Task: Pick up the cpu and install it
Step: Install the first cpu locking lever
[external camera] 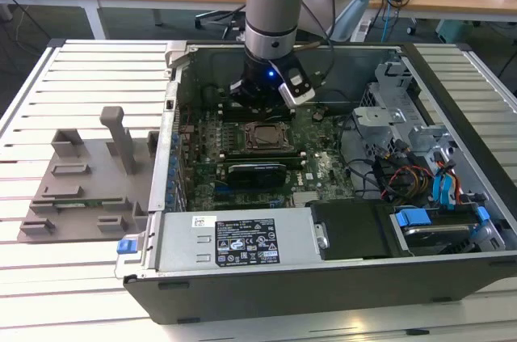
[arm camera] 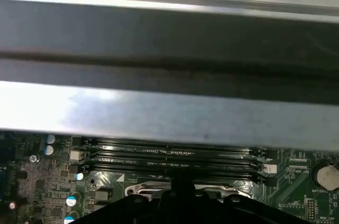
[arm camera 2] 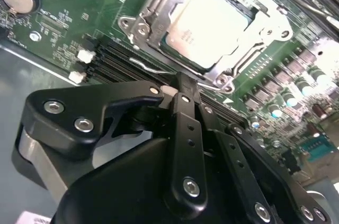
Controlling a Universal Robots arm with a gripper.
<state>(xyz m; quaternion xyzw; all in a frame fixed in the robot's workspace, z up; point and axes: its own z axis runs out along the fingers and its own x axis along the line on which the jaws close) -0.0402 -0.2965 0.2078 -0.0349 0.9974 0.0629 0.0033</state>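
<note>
The cpu (arm camera 2: 209, 20), a flat square chip with a silver top, lies in the motherboard socket (external camera: 262, 137) inside the open computer case (external camera: 242, 253). A metal frame (arm camera 2: 153, 9) surrounds it. My gripper (arm camera 2: 181, 80) hangs just beside the socket's edge, apart from the cpu. Its black fingers (arm camera 2: 185, 113) are drawn together, shut on nothing. In the exterior view the gripper (external camera: 258, 106) sits low over the board on the far side of the socket. The first wrist view catches the socket frame (arm camera: 153, 188) and the memory slots (arm camera: 169, 155).
Memory slots (arm camera 2: 114, 57) run beside the socket. A long black card (external camera: 257, 171) lies on the socket's near side. Drive cages and cables (external camera: 412, 164) fill the case on the exterior view's right. A grey plastic tray with posts (external camera: 85, 176) rests on the slatted table on the exterior view's left.
</note>
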